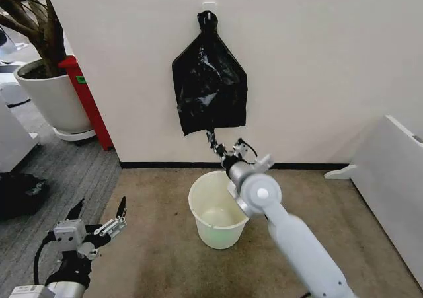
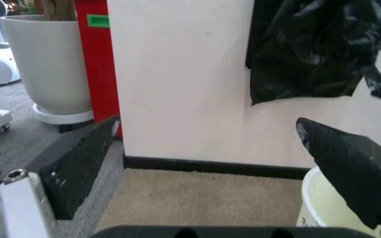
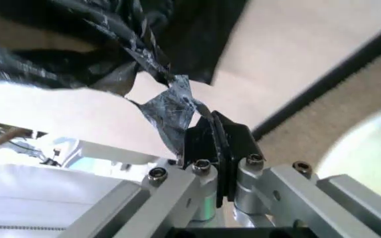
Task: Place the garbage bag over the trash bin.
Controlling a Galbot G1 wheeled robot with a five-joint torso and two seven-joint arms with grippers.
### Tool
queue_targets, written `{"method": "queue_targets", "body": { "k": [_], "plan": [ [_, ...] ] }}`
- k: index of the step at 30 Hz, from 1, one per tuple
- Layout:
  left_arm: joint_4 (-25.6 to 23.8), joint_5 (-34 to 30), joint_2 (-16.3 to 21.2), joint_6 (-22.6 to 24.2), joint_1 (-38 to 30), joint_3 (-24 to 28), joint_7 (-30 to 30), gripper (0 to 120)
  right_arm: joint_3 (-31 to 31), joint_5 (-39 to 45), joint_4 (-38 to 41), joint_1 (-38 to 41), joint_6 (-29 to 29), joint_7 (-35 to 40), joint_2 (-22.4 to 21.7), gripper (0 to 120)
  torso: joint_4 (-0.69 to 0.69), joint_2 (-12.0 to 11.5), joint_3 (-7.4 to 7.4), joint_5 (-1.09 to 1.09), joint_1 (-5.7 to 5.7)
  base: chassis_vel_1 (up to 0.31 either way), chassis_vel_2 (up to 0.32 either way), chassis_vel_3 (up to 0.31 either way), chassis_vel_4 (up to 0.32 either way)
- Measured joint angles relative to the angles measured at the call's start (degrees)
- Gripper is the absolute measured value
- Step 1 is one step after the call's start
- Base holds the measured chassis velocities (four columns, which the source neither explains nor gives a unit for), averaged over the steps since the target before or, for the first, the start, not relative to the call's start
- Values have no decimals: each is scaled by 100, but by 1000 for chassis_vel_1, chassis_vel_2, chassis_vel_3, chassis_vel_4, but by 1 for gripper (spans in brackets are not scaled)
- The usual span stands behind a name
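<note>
The garbage bag (image 1: 210, 86) is seen hung flat against the far wall, its knotted top caught on a small white hook (image 1: 209, 4) and its glossy black body spread wide below. A thin strip at its lower edge is clamped between the closed fingers of the right gripper (image 1: 212, 138), which is raised to the wall just above the trash bin (image 1: 217, 209); in the right wrist view the crinkled plastic (image 3: 170, 111) is shown pinched between the two black pads (image 3: 207, 144). The trash bin is set upright on the tan carpet, near the wall and directly under the bag, its mouth uncovered. The left gripper (image 1: 98, 217) is held low at the near left, well apart from the bin, its fingers spread wide with nothing between them. At the far left a large white plant pot (image 1: 53, 96) and a red cabinet (image 1: 86, 100) are placed.
</note>
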Motion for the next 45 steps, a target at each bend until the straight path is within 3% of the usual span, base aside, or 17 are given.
{"method": "queue_targets", "body": {
  "k": [8, 22, 30, 35, 36, 41, 43, 45],
  "plan": [
    [0, -19, 49, 15, -16, 3, 10, 100, 22, -60, 137, -221, -6, -5, -7, 0, 0, 0, 0, 0, 0, 0, 0, 0, 0],
    [0, -183, 285, 51, -98, -42, -41, 100, -150, -318, -366, 958, -55, -201, 142, 0, 2, 0, 0, -1, 0, 0, 0, 0, 0],
    [0, -295, 407, 90, -178, -46, -88, 100, -311, -502, -678, 1053, -59, -236, 156, 0, 4, 0, 0, -1, 0, 0, 0, 0, 0],
    [11, -1032, 1264, 368, -782, -89, -450, 100, -391, -700, -906, 1043, -24, -243, 253, 0, 0, 0, 1, -1, 0, 0, 0, 0, 0],
    [11, -1032, 1264, 368, -782, -89, -450, 100, -391, -700, -906, 1043, -24, -243, 253, 0, 0, 0, 1, -1, 0, 0, 0, 0, 0],
    [38, -1843, 2240, 679, -1463, -134, -846, 100, -380, -850, -1014, 1024, 8, -235, 448, 0, -1, 0, 1, -1, 0, 0, 0, 0, 0],
    [41, -1870, 2336, 685, -1519, -134, -854, 100, -383, -870, -1024, 1018, 10, -233, 469, 0, -5, 0, 1, 0, 0, 0, 0, 0, 0],
    [98, -1959, 2499, 715, -1670, -110, -877, 100, -397, -904, -1054, 1017, 10, -233, 503, 0, 2, 0, 1, -2, 0, 0, 0, 0, 0]
  ]
}}
